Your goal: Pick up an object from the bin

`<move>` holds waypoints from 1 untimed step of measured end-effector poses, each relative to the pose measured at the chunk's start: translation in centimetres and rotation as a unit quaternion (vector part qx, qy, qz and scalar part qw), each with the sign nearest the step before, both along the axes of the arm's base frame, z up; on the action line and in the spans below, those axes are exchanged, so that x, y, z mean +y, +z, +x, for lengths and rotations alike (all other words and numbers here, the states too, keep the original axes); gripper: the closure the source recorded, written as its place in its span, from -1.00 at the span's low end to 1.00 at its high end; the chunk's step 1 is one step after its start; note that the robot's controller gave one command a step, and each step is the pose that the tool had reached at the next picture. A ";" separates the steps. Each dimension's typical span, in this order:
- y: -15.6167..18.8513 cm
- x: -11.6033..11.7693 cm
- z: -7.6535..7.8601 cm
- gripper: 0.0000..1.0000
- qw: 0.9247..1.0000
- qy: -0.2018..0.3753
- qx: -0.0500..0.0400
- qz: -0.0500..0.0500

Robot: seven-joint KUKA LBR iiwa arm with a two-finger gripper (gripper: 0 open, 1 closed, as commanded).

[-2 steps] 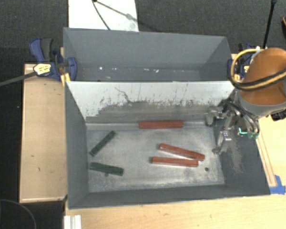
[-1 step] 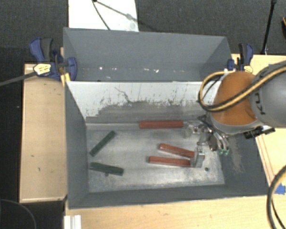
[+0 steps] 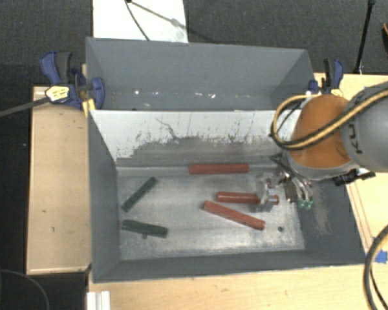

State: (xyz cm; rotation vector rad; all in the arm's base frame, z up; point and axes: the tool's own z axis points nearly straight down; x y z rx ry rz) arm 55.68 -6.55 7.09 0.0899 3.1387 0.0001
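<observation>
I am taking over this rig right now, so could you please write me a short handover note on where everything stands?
Gripper: low in the right part of the bin, at the right end of the middle red stick; whether it has hold of it cannot be told.
Things: back red stick along the rear wall; front red stick lying slanted; slanted green stick and flat green stick at the left.
Done: the arm is down at a stick; nothing looks lifted.
Left: secure one stick, probably the middle red one, and raise it out.
</observation>
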 end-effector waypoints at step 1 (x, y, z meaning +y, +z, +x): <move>15.6 1.9 -0.9 1.00 1.000 0.024 -0.004 0.000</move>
